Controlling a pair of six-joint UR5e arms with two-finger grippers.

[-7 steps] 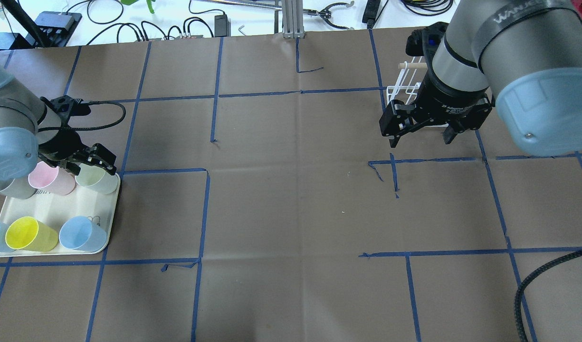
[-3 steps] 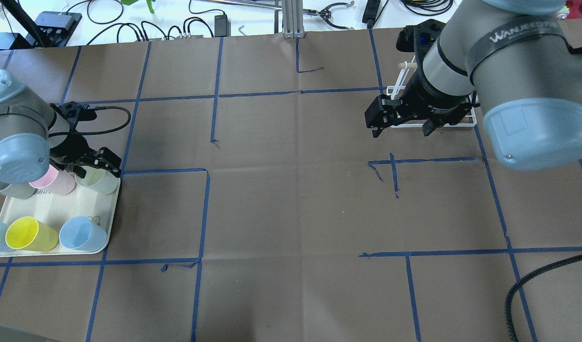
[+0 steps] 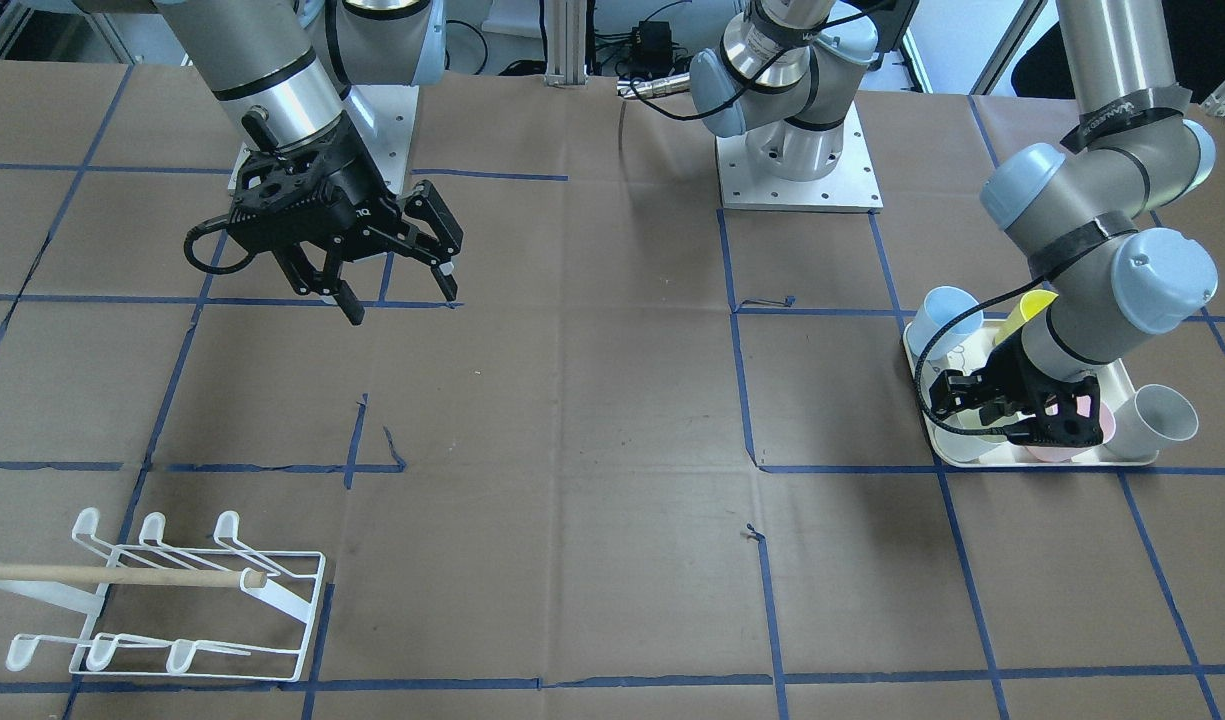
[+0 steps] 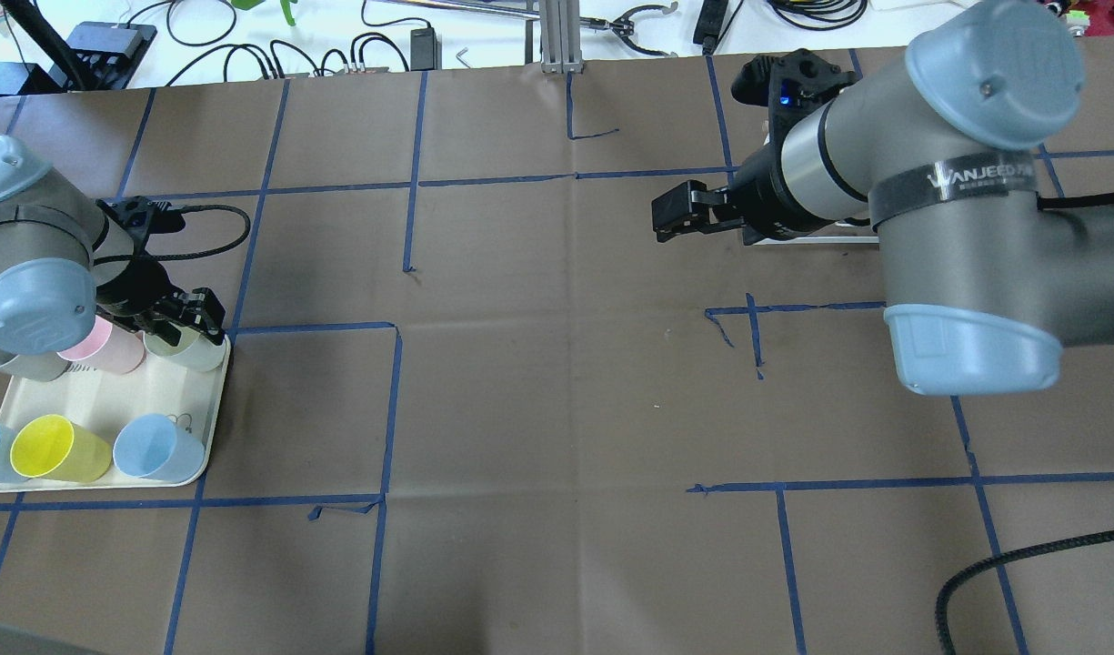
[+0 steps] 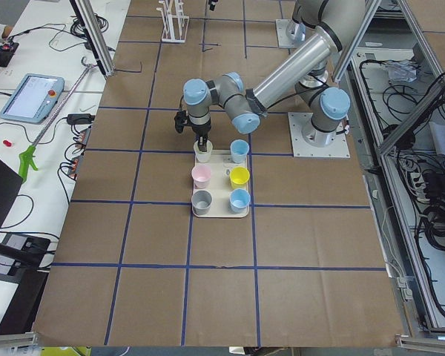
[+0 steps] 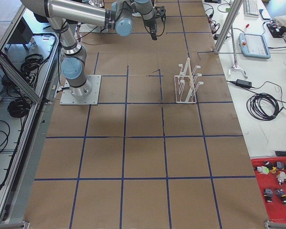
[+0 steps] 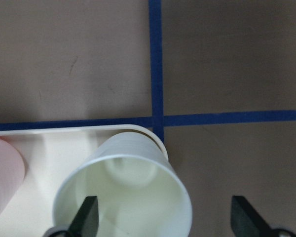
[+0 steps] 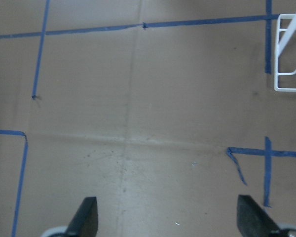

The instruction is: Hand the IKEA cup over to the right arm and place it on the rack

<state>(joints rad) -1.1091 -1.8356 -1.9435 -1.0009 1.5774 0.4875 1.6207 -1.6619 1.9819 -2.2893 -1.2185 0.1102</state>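
The pale green cup (image 7: pixel 138 163) stands mouth up in the far right corner of the cream tray (image 7: pixel 49 143), right under the left gripper (image 7: pixel 165 217), whose spread jaws straddle one side wall, while the right gripper (image 3: pixel 402 300), jaws spread and empty, hangs far off to the right.

A robotics lab, plainly: blue tape grid (image 4: pixel 417 136) across the table (image 4: pixel 520 409), teach pendant (image 5: pixel 31 96), cables (image 6: pixel 263 106), aluminium frame (image 4: pixel 558 36).
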